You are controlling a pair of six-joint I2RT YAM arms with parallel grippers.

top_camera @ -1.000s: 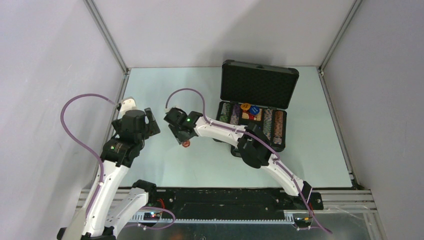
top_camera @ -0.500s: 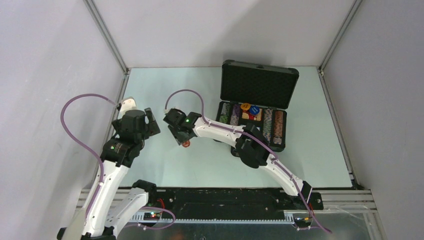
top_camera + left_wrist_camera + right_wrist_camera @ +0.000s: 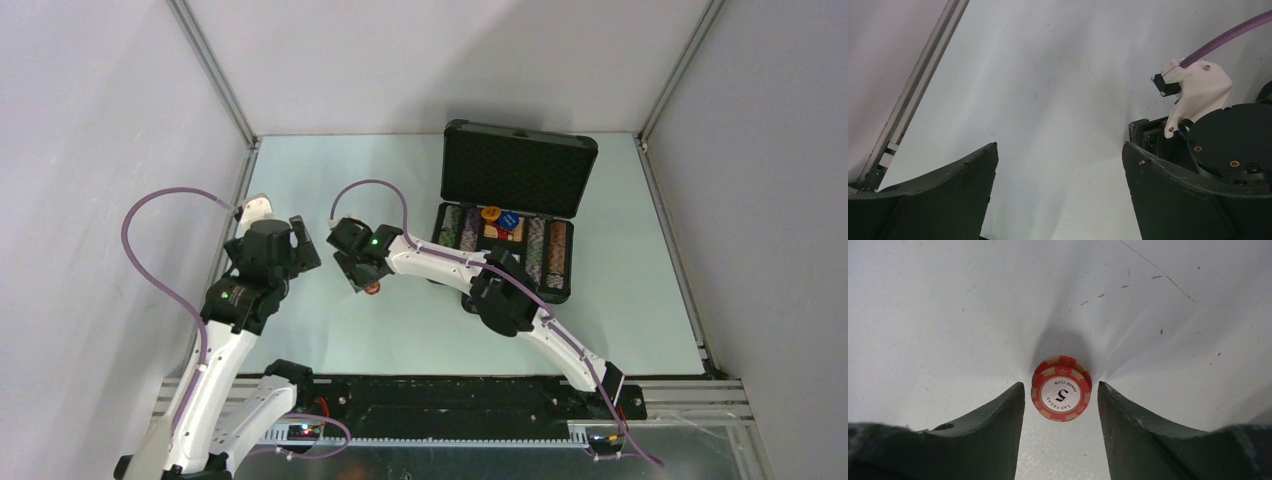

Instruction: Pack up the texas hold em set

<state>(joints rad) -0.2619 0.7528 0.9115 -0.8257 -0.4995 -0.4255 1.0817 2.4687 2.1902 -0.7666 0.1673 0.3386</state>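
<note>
Right arm: the base sits at the near right. The upper link runs up and left to an elbow just in front of the open case (image 3: 518, 175), and the forearm reaches on left across the table (image 3: 400, 335) to a wrist bent steeply downward. Right gripper (image 3: 367, 283) points at the tabletop left of the case and well apart from it. In the wrist view the right gripper (image 3: 1060, 385) straddles a short stack of red-white round chips (image 3: 1061, 395), top face marked "5". The stack lies flat on the table, centred between the two dark fingers (image 3: 998, 425). A thin strip of table shows on each side of the stack, so the jaws are parted and clear of it, with no grip. From above, the same chips (image 3: 373, 289) show only as a small red spot under the fingertips. Left arm: it rises from the near left base, folded at the elbow, with the wrist held above the left part of the table. Left gripper (image 3: 302, 243) faces bare tabletop beside the right arm's wrist. In its own view the left gripper (image 3: 1059, 145) has its jaws spread wide and nothing between them. The case stands at the far right with its lid upright, and the multicoloured chip rows (image 3: 548, 250) are seated in its tray.
</note>
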